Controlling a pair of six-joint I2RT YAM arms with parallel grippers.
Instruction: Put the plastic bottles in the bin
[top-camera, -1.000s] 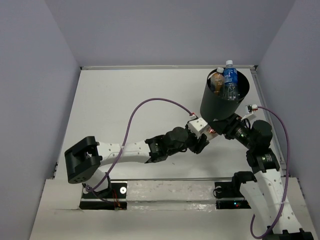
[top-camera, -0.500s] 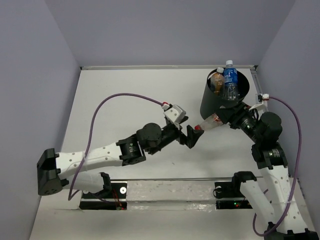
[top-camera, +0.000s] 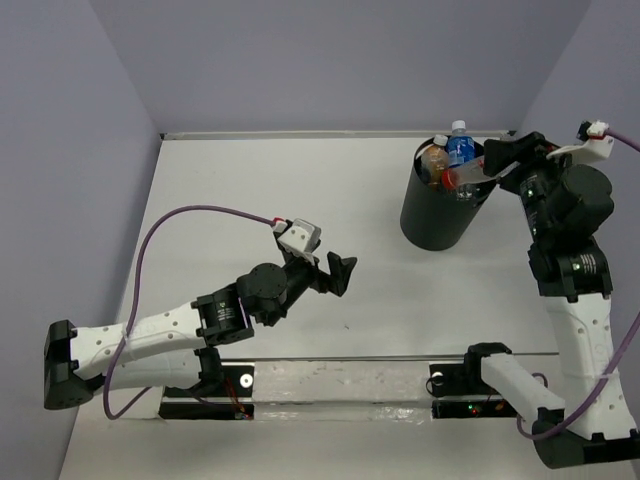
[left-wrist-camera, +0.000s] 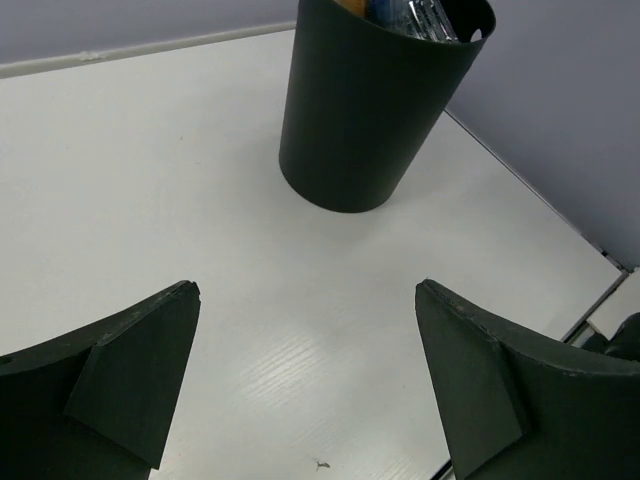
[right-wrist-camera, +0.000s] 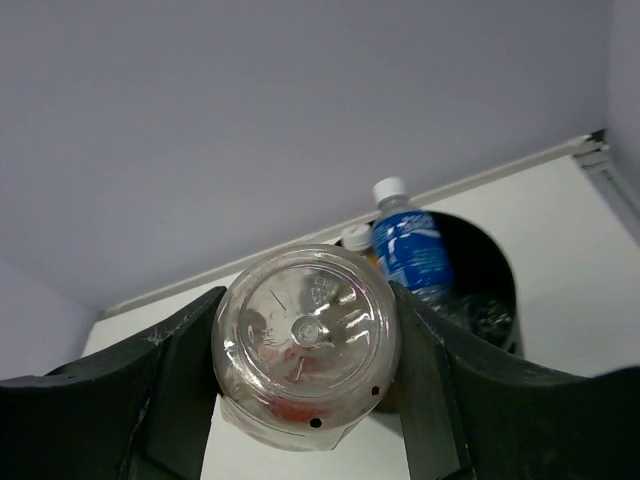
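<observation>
The left arm has drawn back from the foot of the bin (top-camera: 437, 218) toward the near left, and its jaws, partly open a second ago, now stand wide apart. Meanwhile the right arm has lifted the red-capped bottle (top-camera: 466, 174) from low beside the bin up to its rim. The left end effector (top-camera: 334, 272) hovers open and empty over the middle of the desk (top-camera: 240, 180), well apart from the bin. Its wrist view shows both fingers (left-wrist-camera: 130, 380) spread over bare white desk (left-wrist-camera: 150, 160), with the bin (left-wrist-camera: 360, 120) upright ahead. The right end effector (top-camera: 497, 160) is high at the far right, clamped on the red-capped bottle. In the right wrist view its two fingers (right-wrist-camera: 170, 390) press either side of the clear body, and the round base (right-wrist-camera: 305, 345) faces the camera. From above, this bottle lies roughly level with its red end pointing left across the near right part of the bin's mouth. Whether it touches the rim I cannot tell. The bin stands on the far right of the desk. A blue bottle (top-camera: 460, 146) stands upright inside it, its white cap poking above the rim. An orange bottle (top-camera: 433, 163) is just to its left. The right wrist view also shows the blue bottle (right-wrist-camera: 410, 250) and the cap of the orange bottle (right-wrist-camera: 357, 238) side by side inside the bin (right-wrist-camera: 478, 258).
</observation>
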